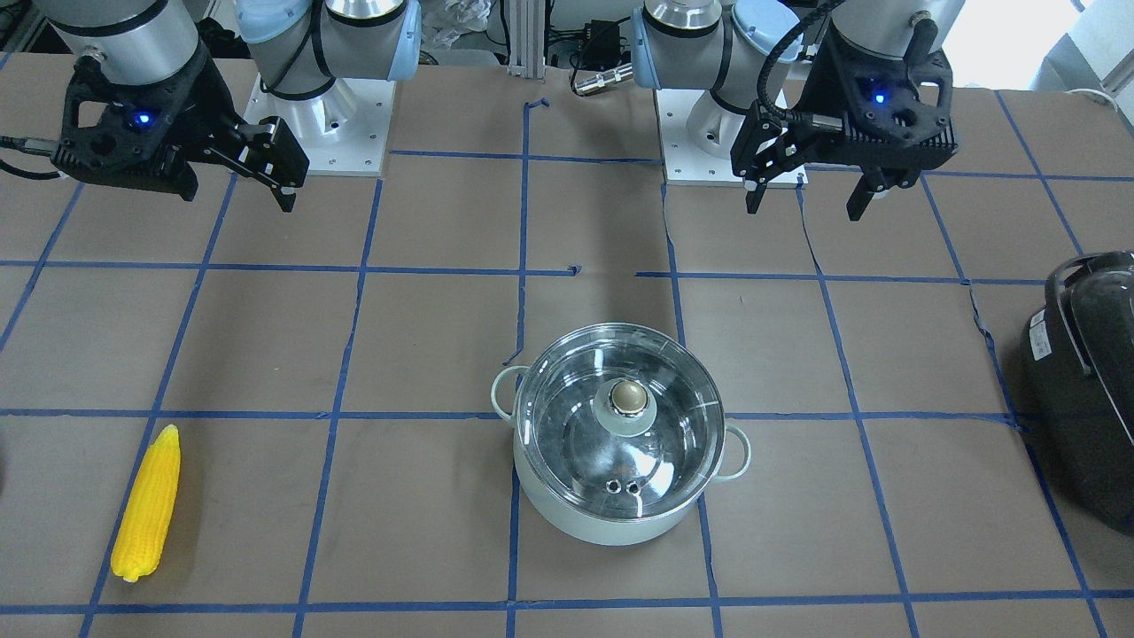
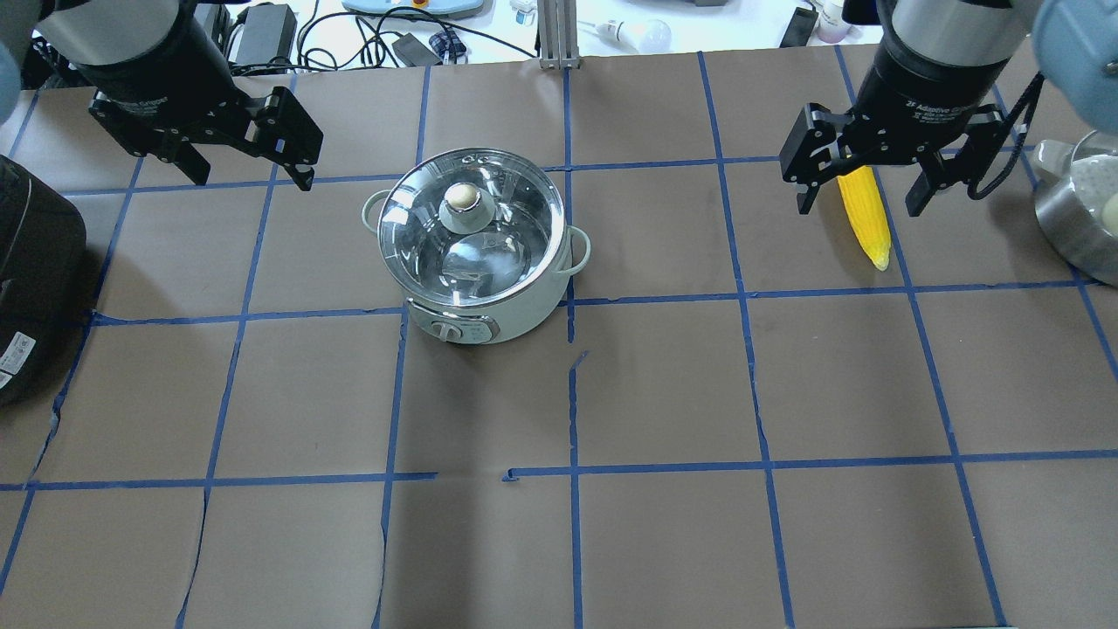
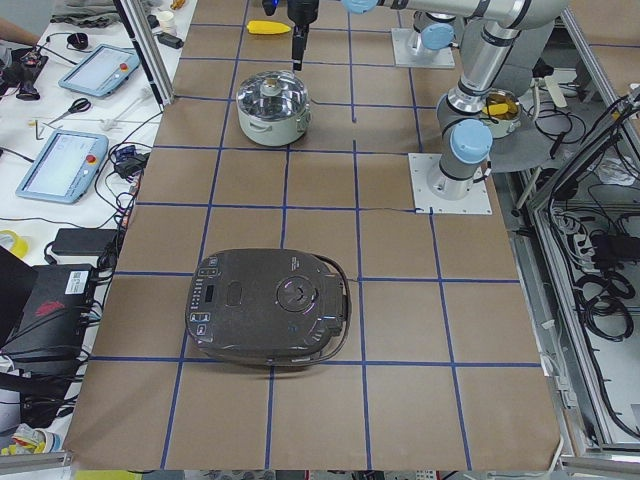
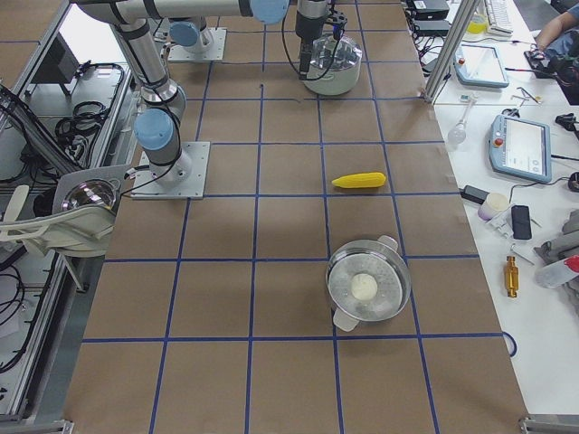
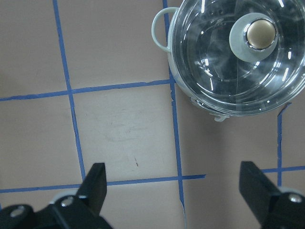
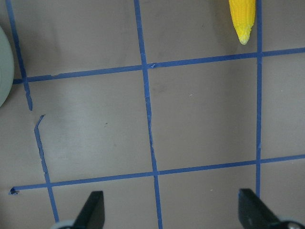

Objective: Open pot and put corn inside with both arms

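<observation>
The mint-green pot (image 1: 620, 496) stands mid-table with its glass lid (image 1: 576, 425) on and the brass knob (image 1: 629, 397) on top; it also shows in the overhead view (image 2: 515, 314) and the left wrist view (image 5: 161, 34). The yellow corn (image 1: 149, 505) lies flat on the table, far from the pot, also visible in the overhead view (image 2: 865, 218) and the right wrist view (image 6: 243, 16). My left gripper (image 2: 249, 175) is open and empty, above the table beside the pot. My right gripper (image 2: 860, 208) is open and empty, hovering above the table.
A large black appliance (image 2: 35, 271) with a handle sits at the table's left end. A steel bowl-like pot (image 2: 1079, 218) holding a white ball stands at the right end. Blue tape lines grid the brown table (image 2: 664, 384).
</observation>
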`<state>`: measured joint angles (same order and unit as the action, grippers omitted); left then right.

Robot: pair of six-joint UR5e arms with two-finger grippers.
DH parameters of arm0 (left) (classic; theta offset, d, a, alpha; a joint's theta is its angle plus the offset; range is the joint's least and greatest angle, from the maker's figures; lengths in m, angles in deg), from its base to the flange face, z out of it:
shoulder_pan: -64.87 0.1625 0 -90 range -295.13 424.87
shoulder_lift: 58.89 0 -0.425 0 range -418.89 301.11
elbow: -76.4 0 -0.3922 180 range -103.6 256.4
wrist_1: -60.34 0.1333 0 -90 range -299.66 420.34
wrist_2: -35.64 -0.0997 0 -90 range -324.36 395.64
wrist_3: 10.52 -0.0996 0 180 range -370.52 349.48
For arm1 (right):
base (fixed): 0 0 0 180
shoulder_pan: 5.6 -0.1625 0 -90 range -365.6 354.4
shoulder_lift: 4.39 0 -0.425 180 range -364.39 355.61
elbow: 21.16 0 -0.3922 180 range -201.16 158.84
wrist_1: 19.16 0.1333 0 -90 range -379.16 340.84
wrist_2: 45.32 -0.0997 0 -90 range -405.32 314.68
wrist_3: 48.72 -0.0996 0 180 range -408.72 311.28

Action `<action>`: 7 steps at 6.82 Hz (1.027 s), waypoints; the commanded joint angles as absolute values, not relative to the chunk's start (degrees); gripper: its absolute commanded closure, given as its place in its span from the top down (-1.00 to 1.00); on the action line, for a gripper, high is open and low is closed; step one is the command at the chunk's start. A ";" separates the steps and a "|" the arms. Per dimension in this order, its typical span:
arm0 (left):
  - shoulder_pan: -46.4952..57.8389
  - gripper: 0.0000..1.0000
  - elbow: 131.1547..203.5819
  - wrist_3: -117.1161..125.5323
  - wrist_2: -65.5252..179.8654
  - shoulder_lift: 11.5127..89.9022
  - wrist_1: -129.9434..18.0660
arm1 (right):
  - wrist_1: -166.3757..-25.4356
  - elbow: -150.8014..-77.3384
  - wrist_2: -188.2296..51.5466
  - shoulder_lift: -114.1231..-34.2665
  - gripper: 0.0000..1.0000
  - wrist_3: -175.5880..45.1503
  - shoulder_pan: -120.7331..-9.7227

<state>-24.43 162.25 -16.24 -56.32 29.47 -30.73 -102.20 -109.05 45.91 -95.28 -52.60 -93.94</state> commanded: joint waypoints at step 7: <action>-24.08 1.00 161.66 -11.58 -56.39 29.27 -30.71 | -101.78 -109.05 46.00 -95.35 1.00 -52.58 -94.01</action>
<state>-23.96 161.84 -11.59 -56.52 29.20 -30.65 -101.96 -109.05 46.00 -95.35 -52.58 -94.01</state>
